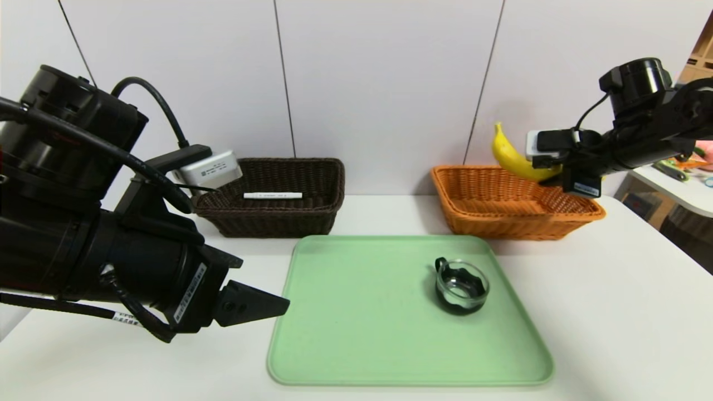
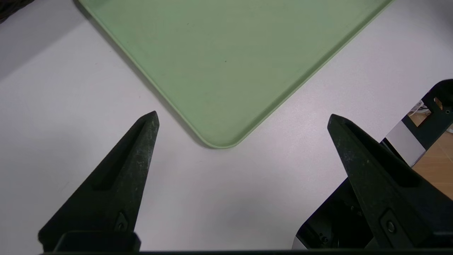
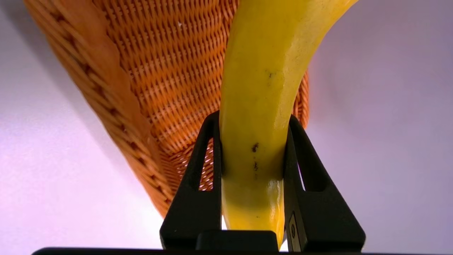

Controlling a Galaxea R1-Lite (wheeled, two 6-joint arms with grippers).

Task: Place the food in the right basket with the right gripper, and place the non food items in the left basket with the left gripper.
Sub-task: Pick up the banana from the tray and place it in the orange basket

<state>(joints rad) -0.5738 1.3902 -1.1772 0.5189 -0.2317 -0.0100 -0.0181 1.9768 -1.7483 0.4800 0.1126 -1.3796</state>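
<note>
Gripping the yellow banana (image 1: 515, 160), my right gripper (image 3: 254, 131) is above the orange wicker basket (image 1: 518, 223). Left of that basket are a clear cup (image 1: 462, 287) on the green tray (image 1: 362, 334), my open, empty left gripper (image 2: 243, 115), and a dark basket (image 1: 273, 217) holding a white marker (image 1: 273, 195).

No wording can be made out for certain. Small dark print too tiny to read stands on the white pen (image 1: 273, 195) in the left basket (image 1: 270, 217), on the white camera housing (image 1: 214, 170) of the left arm (image 1: 111, 223), and on that arm's pale label strips (image 1: 190, 293).
</note>
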